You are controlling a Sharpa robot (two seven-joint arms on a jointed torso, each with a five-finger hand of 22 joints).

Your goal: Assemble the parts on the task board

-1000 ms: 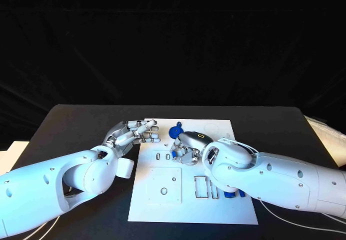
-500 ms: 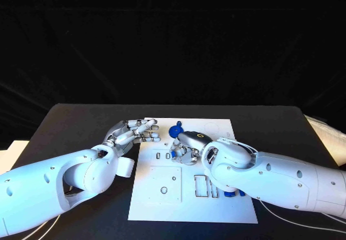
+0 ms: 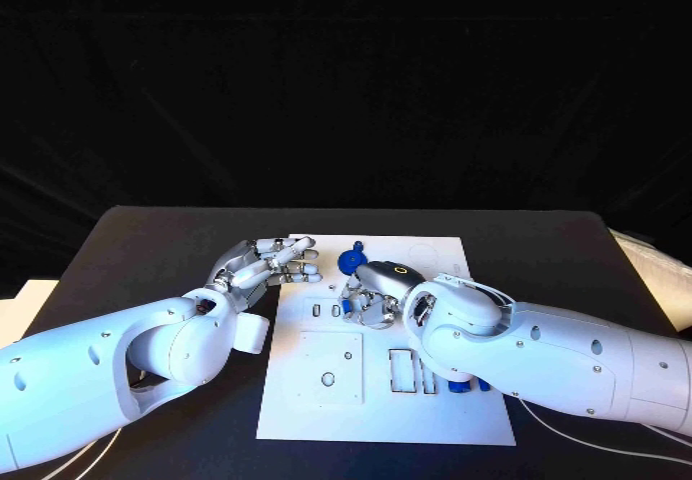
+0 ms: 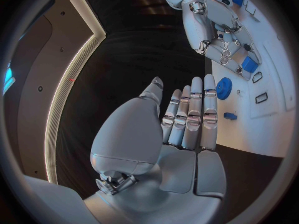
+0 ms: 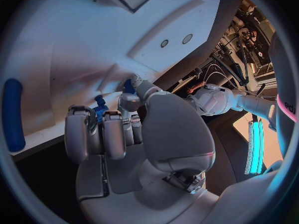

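Note:
The white task board (image 3: 378, 405) lies in the middle of the black table. My right hand (image 3: 372, 296) hovers over its small slots, fingers curled in, pinching a small blue part (image 5: 99, 113) between thumb and fingertips; the same blue part (image 4: 249, 63) shows at those fingertips in the left wrist view. My left hand (image 3: 268, 264) is over the board's far left corner, its fingers (image 4: 190, 115) straight, side by side and holding nothing. A blue gear (image 3: 351, 263) stands on the board between the two hands. Close to the left fingertips lies a tiny blue piece (image 4: 229, 116).
More blue parts (image 3: 462, 387) lie at the board's right edge, partly under my right forearm. A long blue part (image 5: 12, 114) rests on the board (image 5: 93, 40). Rectangular slots (image 3: 411, 372) and a raised square plate (image 3: 329, 368) occupy the board's near half.
My right hand has crept a little to the left over the slots. The left hand and the gear stay where they were.

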